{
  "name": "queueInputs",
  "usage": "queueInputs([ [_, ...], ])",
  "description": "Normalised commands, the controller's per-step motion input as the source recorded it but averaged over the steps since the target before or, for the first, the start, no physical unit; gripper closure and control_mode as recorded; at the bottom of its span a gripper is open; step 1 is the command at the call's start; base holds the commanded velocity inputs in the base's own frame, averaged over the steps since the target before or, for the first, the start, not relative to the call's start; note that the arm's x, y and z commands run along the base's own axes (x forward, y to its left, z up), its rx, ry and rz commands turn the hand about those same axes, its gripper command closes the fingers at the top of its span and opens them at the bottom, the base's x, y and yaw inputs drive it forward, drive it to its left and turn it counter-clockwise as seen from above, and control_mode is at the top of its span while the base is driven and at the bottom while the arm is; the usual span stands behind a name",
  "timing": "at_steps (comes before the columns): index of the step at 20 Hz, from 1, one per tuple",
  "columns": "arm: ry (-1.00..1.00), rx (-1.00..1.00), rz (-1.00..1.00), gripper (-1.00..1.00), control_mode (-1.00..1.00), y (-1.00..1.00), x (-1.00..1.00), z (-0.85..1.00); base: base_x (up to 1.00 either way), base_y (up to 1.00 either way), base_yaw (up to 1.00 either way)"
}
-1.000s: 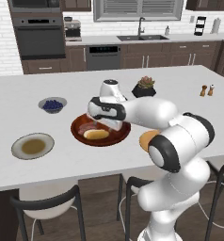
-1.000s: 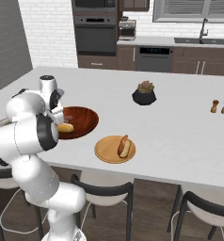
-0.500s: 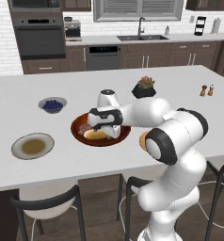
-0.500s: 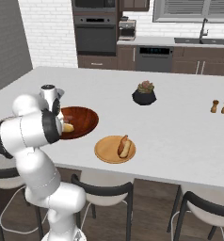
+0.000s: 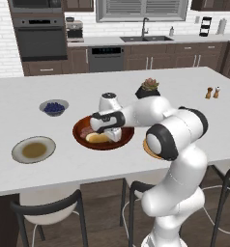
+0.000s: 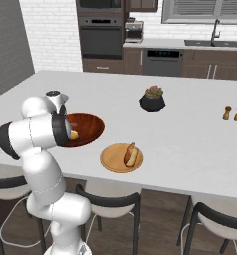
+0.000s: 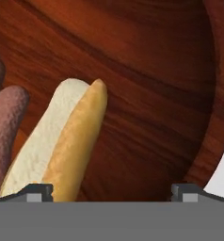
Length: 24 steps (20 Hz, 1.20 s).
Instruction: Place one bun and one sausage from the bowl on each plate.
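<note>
The reddish-brown wooden bowl (image 5: 83, 126) sits mid-counter, and its grain (image 7: 147, 84) spreads across the hand view. Inside lie a pale bun (image 7: 62, 136) and, at its left, a brown sausage (image 7: 5, 127). The bun (image 5: 96, 138) also shows beside the lowered hand. My gripper (image 5: 112, 135) hangs low in the bowl, open, with its left fingertip (image 7: 36, 192) at the bun's near end and nothing between the jaws. The orange-tan plate (image 6: 110, 160) carries a bun with a sausage (image 6: 131, 154). To the left, the grey-rimmed plate (image 5: 20, 144) holds a brownish sauce or soup.
A small grey bowl of blueberries (image 5: 54, 107) stands behind the wooden bowl on the left. A dark potted plant (image 5: 148, 88) is behind it on the right, and salt and pepper shakers (image 5: 212, 91) are far right. Stools line the counter's front edge.
The hand has come down and slightly left into the wooden bowl, ending just above the bun. Its jaws stayed open, and nothing on the counter moved.
</note>
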Motion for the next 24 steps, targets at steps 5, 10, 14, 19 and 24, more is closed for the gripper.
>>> queueInputs([
  [5, 0.02, 0.00, -0.07, -1.00, -1.00, 0.12, 0.30, -0.02, 0.00, 0.00, 0.00],
  [10, 0.03, 0.00, -0.03, -1.00, -1.00, 0.13, 0.24, -0.15, 0.00, 0.00, 0.00],
  [14, 0.01, 0.00, 0.00, -1.00, -1.00, 0.06, 0.24, -0.27, 0.00, 0.00, 0.00],
  [19, 0.00, 0.00, 0.00, -1.00, -1.00, 0.01, 0.13, -0.19, 0.00, 0.00, 0.00],
  [24, 0.00, 0.00, 0.00, 1.00, -1.00, 0.02, 0.00, -0.13, 0.00, 0.00, 0.00],
])
